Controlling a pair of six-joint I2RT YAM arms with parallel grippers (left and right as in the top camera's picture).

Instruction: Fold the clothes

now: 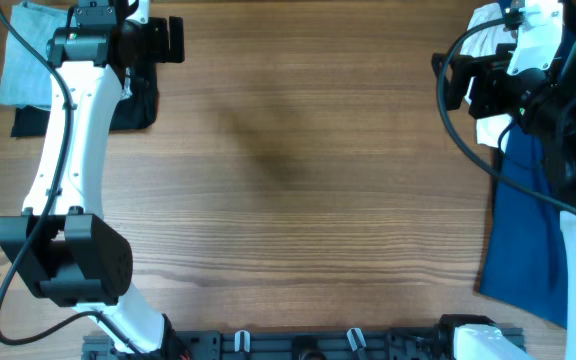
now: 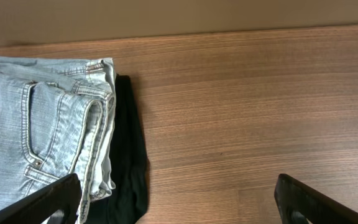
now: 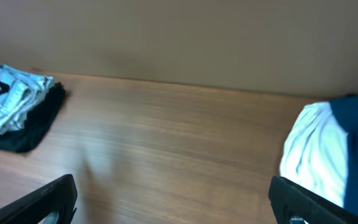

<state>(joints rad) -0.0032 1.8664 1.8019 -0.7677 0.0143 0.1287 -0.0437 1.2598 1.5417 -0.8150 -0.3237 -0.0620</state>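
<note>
Folded pale blue denim shorts lie on a folded black garment at the table's far left; the stack shows in the overhead view and, far off, in the right wrist view. My left gripper is open and empty, just right of the stack. A white garment and a dark-blue garment lie at the far right. My right gripper is open and empty, above the table beside the white garment.
The wooden table spans the view. A black rail with clips runs along the front edge. Both arms reach toward the far corners.
</note>
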